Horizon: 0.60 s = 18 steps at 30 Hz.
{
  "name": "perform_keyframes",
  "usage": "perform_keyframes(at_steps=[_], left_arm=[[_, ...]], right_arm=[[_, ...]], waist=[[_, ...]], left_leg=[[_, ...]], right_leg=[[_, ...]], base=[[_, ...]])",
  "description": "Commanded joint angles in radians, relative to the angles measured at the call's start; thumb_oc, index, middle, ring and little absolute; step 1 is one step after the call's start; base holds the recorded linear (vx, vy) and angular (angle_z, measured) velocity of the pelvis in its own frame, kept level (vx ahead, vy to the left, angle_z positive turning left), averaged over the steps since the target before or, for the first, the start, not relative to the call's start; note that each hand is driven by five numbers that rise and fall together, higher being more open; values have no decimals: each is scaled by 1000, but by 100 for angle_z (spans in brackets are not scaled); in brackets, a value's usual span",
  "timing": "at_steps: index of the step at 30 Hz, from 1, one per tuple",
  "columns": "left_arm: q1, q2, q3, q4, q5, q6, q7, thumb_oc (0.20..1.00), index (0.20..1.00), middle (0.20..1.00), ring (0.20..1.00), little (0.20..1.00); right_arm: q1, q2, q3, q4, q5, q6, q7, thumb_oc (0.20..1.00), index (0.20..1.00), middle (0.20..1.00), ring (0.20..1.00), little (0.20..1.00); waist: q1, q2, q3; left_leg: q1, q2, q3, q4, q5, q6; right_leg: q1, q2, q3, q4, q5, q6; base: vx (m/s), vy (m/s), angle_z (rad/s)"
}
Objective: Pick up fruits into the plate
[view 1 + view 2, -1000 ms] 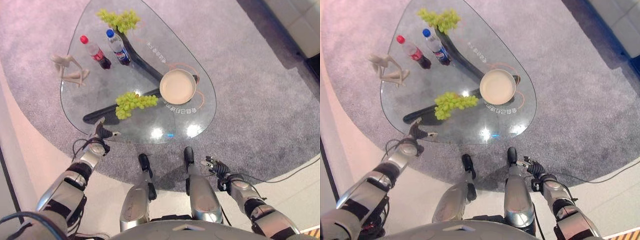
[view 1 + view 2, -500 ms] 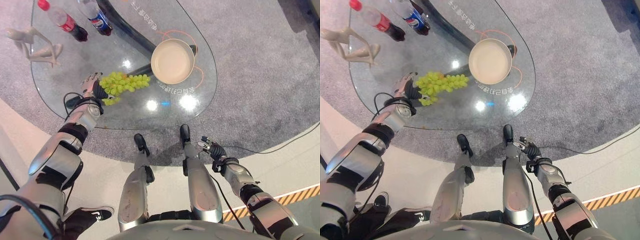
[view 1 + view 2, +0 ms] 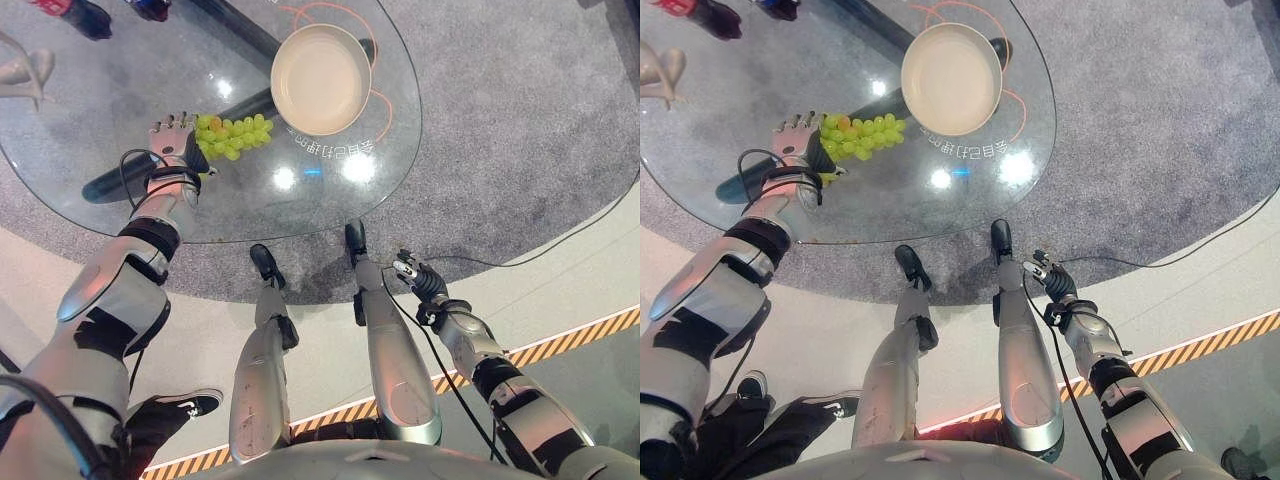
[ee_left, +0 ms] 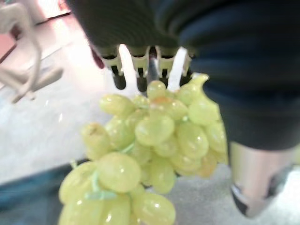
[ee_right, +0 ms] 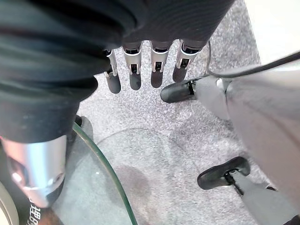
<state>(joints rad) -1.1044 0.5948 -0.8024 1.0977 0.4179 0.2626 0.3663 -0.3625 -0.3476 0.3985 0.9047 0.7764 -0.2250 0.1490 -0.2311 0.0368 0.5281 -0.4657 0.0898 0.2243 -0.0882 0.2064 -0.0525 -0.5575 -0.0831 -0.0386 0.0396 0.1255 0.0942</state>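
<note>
While the left hand (image 3: 172, 140) rests open against the grapes (image 3: 232, 134) — beside the plate (image 3: 320, 66) on the glass table (image 3: 390, 130) — a shallow scoop risks shedding loose berries.

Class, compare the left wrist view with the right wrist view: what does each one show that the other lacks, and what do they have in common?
Left wrist view alone: the bunch of green grapes right beside the left hand, whose fingers look straight, and a pale figurine on the table. Right wrist view alone: the right hand, fingers straight and holding nothing, above the grey carpet. Shared: each looks along its own hand's dark-tipped fingers, and each catches part of the glass table.
</note>
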Motion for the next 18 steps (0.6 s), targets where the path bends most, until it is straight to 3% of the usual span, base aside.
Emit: perform_keyframes(at_steps=[1, 16, 17, 18], left_arm=[[-75, 2, -20, 107, 74, 49, 17, 1000, 1000, 1000, 1000, 1000], [-106, -19, -47, 171, 241, 225, 89, 1000, 1000, 1000, 1000, 1000], [-112, -19, -52, 181, 281, 242, 81, 576, 576, 576, 576, 576], [-112, -19, -52, 186, 299, 238, 86, 445, 445, 445, 445, 445]], right_arm=[[9, 36, 8, -32, 55, -38, 2, 1000, 1000, 1000, 1000, 1000], [30, 46, 2, -56, 135, -55, 39, 1000, 1000, 1000, 1000, 1000], [31, 47, 2, -55, 143, -58, 46, 1000, 1000, 1000, 1000, 1000], [31, 49, 3, -57, 146, -59, 47, 1000, 1000, 1000, 1000, 1000]], waist=[[2, -80, -8], [-16, -94, -8], [-17, -96, -8], [-18, -98, -8]], left_leg=[[-28, -20, 11, 99, -93, -28], [-101, -14, 5, 141, -96, -36], [-105, -13, 5, 144, -96, -36], [-107, -13, 4, 145, -97, -37]], right_leg=[[-55, 73, -20, 101, -35, -22], [-124, 84, -10, 135, -37, -25], [-128, 85, -10, 140, -38, -26], [-130, 85, -9, 142, -38, -26]], base=[[6, -42, -4], [6, -12, -2], [0, 0, 0], [9, -33, 3]])
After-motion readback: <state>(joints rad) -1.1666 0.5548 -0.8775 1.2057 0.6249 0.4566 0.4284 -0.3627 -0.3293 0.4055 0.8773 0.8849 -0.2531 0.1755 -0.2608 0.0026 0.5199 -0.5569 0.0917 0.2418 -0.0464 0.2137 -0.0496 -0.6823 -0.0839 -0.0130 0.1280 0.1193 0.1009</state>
